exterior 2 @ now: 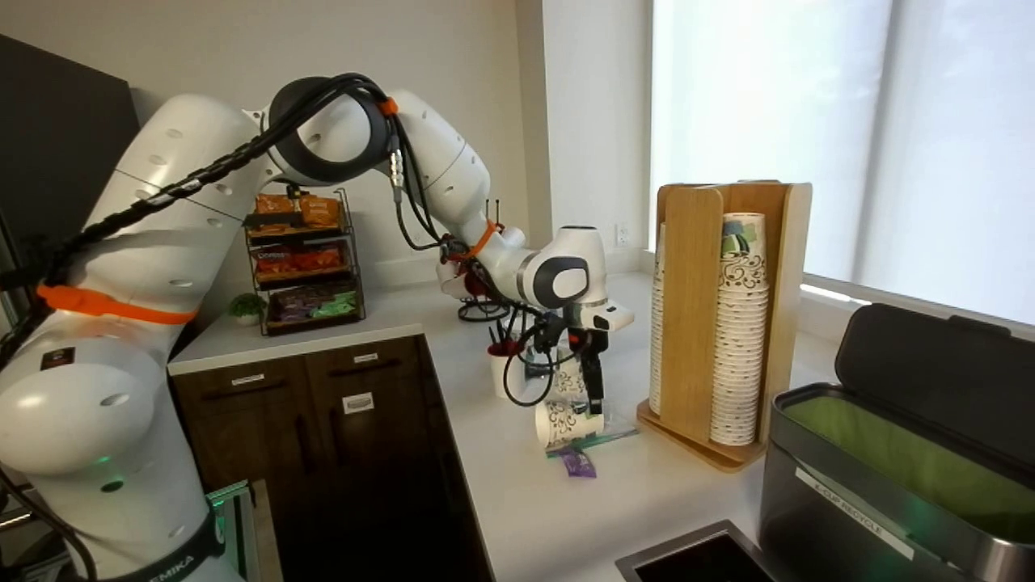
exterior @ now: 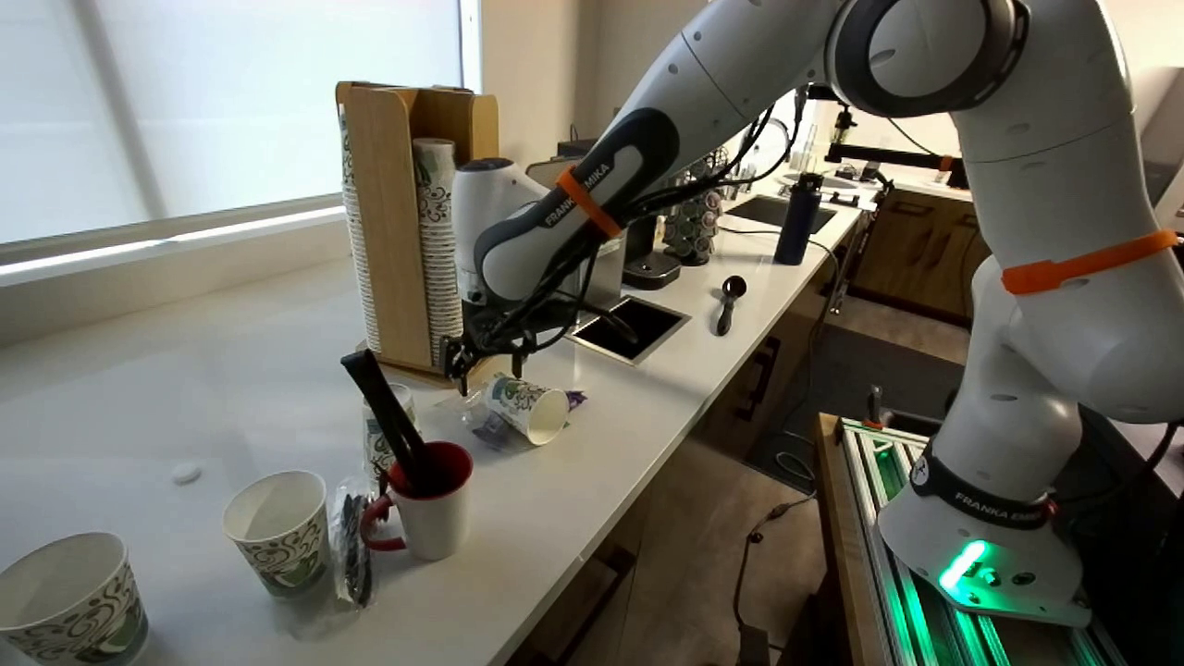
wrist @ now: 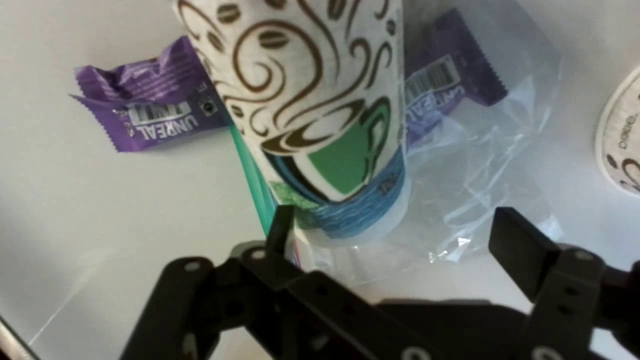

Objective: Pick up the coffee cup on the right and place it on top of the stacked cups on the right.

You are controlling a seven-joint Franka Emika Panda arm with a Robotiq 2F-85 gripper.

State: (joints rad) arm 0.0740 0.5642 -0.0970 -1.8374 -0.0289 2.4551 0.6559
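The coffee cup lies on its side on the counter, a whitish paper cup with swirl print. Its open rim shows in an exterior view (exterior: pixel 546 416); the cup also shows in an exterior view (exterior 2: pixel 566 424) and in the wrist view (wrist: pixel 320 100). My gripper (wrist: pixel 395 220) is open just above the cup's base end, also in both exterior views (exterior: pixel 488 368) (exterior 2: pixel 594 392). In the wrist view the left fingertip overlaps the cup's edge; I cannot tell whether it touches. The stacked cups (exterior: pixel 440 268) (exterior 2: pixel 740 347) stand in the light-wood holder (exterior: pixel 384 222) beside the gripper.
A clear plastic bag (wrist: pixel 480 200) and purple wrappers (wrist: pixel 155 110) lie under and around the cup. A red-and-white mug (exterior: pixel 439 518) with black utensils and loose patterned cups (exterior: pixel 282 536) stand nearby. A square counter opening (exterior: pixel 634 328) and a recycling bin (exterior 2: pixel 873 493) are beyond.
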